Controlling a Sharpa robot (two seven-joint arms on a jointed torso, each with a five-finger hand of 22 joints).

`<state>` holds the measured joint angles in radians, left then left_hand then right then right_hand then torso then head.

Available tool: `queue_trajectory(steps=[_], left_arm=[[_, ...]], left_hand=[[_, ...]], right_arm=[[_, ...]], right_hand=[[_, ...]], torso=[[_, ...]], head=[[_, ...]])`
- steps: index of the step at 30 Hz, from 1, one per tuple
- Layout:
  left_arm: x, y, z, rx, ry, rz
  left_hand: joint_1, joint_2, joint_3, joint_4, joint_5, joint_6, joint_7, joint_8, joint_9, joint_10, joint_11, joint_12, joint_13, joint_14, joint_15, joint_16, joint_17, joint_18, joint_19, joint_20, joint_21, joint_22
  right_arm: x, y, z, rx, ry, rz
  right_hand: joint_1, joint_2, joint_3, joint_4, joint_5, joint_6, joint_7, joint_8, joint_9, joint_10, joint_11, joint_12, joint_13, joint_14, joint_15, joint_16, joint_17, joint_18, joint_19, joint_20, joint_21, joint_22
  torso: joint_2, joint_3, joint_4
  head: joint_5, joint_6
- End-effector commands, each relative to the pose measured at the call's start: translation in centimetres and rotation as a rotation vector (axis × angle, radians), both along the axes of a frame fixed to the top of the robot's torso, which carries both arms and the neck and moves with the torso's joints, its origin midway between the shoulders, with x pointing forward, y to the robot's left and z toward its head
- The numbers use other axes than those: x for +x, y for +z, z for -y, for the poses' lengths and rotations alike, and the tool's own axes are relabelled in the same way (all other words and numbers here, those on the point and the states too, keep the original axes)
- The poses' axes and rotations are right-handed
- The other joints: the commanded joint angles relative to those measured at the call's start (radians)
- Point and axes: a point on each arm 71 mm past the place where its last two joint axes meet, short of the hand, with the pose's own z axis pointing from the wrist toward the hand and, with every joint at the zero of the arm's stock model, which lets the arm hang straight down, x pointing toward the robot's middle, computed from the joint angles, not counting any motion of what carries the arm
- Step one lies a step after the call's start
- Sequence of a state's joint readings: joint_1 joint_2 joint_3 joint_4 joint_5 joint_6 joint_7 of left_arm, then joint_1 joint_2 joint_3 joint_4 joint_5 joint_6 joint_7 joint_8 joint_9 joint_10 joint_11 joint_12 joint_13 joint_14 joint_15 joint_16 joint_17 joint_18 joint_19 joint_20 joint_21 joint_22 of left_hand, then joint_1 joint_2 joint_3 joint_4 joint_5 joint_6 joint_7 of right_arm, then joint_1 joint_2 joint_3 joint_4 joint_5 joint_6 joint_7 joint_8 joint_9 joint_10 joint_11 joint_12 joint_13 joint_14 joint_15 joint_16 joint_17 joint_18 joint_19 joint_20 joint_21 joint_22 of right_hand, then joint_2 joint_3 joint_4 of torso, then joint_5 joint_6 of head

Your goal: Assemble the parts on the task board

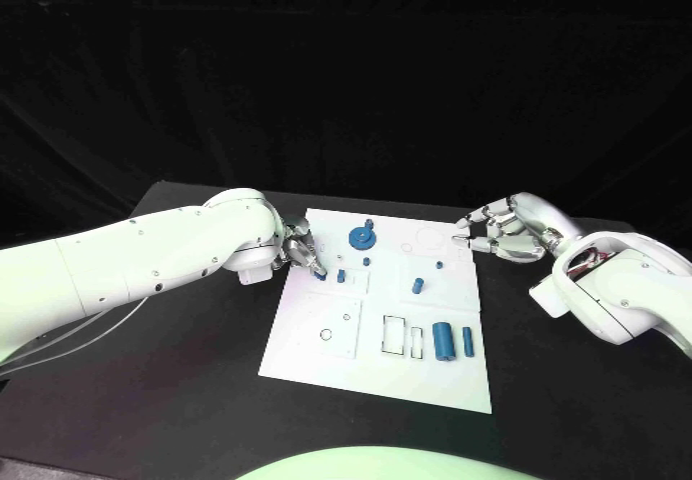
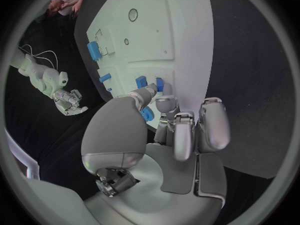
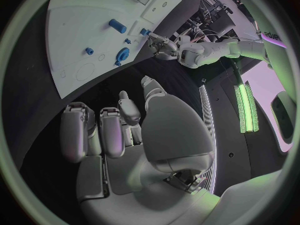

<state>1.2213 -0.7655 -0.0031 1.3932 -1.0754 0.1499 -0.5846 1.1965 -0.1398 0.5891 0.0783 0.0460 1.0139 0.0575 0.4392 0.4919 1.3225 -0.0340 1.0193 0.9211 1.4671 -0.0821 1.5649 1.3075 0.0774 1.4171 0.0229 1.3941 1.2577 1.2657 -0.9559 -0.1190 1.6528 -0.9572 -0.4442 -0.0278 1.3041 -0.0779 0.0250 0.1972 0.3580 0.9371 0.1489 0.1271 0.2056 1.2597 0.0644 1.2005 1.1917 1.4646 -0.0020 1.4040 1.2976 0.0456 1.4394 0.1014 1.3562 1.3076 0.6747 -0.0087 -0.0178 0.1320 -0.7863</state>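
While the left hand [image 1: 300, 250] reaches over the board's [image 1: 382, 345] left edge in the head view, its fingertips sit at a small blue part [image 1: 316, 273]; whether it pinches it I cannot tell. Off the board's right edge, the right hand [image 1: 498, 233] hangs curled, holding nothing. From the left wrist, fingers [image 2: 187, 130] close around a blue piece [image 2: 147, 115] over the board [image 2: 181, 30]. From the right wrist, the fingers [image 3: 103, 132] curl over black table [image 3: 37, 110], apart from the board [image 3: 81, 15].

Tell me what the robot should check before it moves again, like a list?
1. Task board flat on the table: ok.
2. Left hand at the board's edge beside a small blue part: ok.
3. Left hand really holding that part: cannot tell.
4. Right hand off the board, holding nothing: ok.
5. Round blue part untouched by either hand: ok.
6. Two blue cylinders lying side by side: ok.
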Motion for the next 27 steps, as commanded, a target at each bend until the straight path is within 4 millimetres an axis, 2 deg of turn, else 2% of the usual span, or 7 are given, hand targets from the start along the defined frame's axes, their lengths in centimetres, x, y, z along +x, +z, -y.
queue_trajectory(steps=[1,8,27], left_arm=[[-0.28,-0.27,0.17,0.010,-0.019,-0.026],[-0.33,-0.32,0.31,0.010,-0.020,-0.035],[-0.21,-0.47,1.01,0.030,-0.025,-0.048]], left_hand=[[-0.004,0.008,-0.004,-0.002,0.005,0.028,-0.021,0.007,0.001,0.010,-0.001,0.003,0.000,0.104,-0.007,0.006,0.263,-0.009,0.007,-0.001,0.006,0.001],[-0.027,0.018,-0.007,0.011,0.005,0.038,-0.024,0.007,0.000,0.020,-0.003,0.011,0.008,0.104,-0.009,0.006,0.263,-0.010,0.009,-0.003,0.008,0.005],[-0.094,0.014,-0.044,0.044,0.005,0.067,-0.031,0.008,-0.005,0.045,-0.009,0.042,0.044,0.104,-0.014,0.006,0.263,-0.013,0.015,-0.006,0.015,0.018]], right_arm=[[-0.02,-0.03,-0.04,-0.005,0.011,0.002],[0.05,-0.05,0.01,-0.006,0.009,0.004],[-0.01,-0.03,-0.06,-0.005,0.011,0.003]], right_hand=[[-0.004,0.001,-0.008,0.001,0.004,0.000,0.000,0.004,-0.001,0.004,0.001,0.003,0.002,0.044,-0.008,-0.005,-0.001,0.011,-0.003,-0.004,-0.007,0.115],[-0.006,0.001,-0.010,0.002,0.006,0.001,0.000,0.006,-0.001,0.003,0.000,0.003,0.000,0.044,-0.009,-0.007,-0.003,0.011,-0.004,-0.004,-0.008,0.114],[-0.006,0.001,-0.010,0.002,0.006,0.001,0.000,0.006,-0.001,0.003,0.000,0.003,0.000,0.044,-0.009,-0.007,-0.003,0.011,-0.004,-0.004,-0.008,0.114]], torso=[[0.000,-0.0002,0.0001],[0.000,0.0004,-0.0016],[0.000,0.0013,-0.0011]], head=[[0.000,0.000],[0.000,0.002],[-0.001,0.001]])
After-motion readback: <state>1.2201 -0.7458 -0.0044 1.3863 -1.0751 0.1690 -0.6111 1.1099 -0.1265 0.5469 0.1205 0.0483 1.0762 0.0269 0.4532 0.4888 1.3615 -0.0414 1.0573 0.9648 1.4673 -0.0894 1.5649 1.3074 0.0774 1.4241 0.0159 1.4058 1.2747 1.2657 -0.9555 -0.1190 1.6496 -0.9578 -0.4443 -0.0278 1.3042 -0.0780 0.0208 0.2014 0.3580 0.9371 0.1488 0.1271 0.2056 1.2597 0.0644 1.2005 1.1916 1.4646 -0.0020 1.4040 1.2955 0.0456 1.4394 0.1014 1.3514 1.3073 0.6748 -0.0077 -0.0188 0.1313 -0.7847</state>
